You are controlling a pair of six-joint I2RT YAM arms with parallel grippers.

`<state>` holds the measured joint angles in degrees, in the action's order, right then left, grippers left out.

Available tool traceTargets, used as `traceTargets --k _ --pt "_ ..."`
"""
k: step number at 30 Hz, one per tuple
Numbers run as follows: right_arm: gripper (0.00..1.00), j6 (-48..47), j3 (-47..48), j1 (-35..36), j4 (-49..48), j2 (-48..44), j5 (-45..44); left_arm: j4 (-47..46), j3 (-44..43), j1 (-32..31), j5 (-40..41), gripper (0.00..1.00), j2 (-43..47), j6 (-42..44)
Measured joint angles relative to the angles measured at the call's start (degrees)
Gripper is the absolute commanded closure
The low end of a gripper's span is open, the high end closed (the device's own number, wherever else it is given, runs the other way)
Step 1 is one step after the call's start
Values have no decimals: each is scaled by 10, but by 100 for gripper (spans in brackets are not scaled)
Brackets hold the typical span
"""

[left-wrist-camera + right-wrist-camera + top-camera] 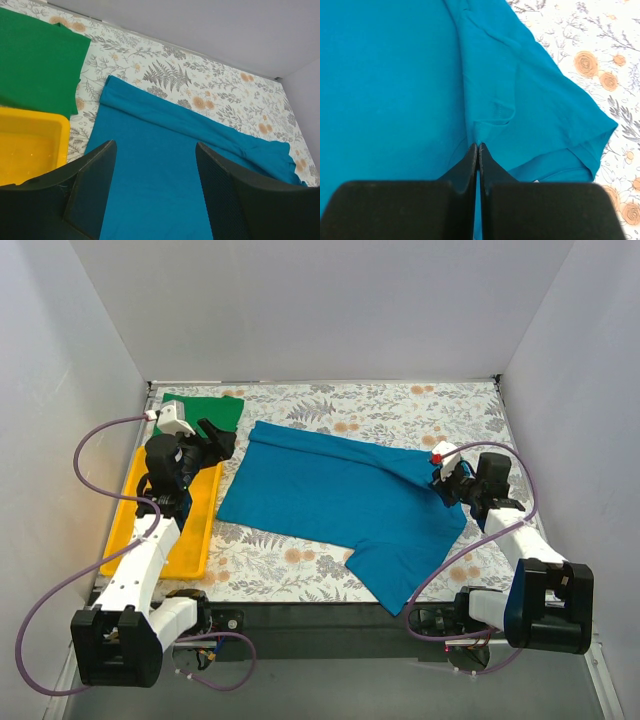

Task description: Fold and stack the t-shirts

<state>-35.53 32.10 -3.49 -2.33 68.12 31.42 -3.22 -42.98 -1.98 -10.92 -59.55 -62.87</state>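
Observation:
The teal-blue t-shirt (340, 500) lies spread across the middle of the table, its far edge rolled over into a fold (165, 112). The green t-shirt (205, 408) lies folded flat at the back left. My right gripper (441, 480) is at the teal shirt's right edge, shut on a pinch of its cloth (478, 146). My left gripper (220, 443) hovers near the teal shirt's back left corner, beside the green one. In the left wrist view, that gripper (155, 172) is open, with teal cloth showing below the gap and nothing between the fingers.
A yellow plastic tray (140, 502) lies along the left side, under my left arm; its corner (30, 145) shows beside the green t-shirt (35, 65). The floral tablecloth (400, 405) is walled by white panels at the back and sides.

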Motion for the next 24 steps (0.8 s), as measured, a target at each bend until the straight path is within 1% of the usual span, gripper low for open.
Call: traceTargets --k 9,17,18,21,22,24 --pt "99 -28 0 14 30 -1 18 8 27 0 -11 37 23 0" --pt "99 -49 0 28 51 -25 22 15 46 0 -17 37 33 0" --pt "97 -52 0 29 55 -27 22 15 49 0 -18 37 35 0" --pt "77 -75 0 31 79 -33 22 17 52 0 -18 36 38 0" --pt "64 -85 0 32 94 -36 21 17 52 0 -18 37 39 1" --pt "51 -108 0 32 127 -46 15 17 56 0 -18 37 46 1"
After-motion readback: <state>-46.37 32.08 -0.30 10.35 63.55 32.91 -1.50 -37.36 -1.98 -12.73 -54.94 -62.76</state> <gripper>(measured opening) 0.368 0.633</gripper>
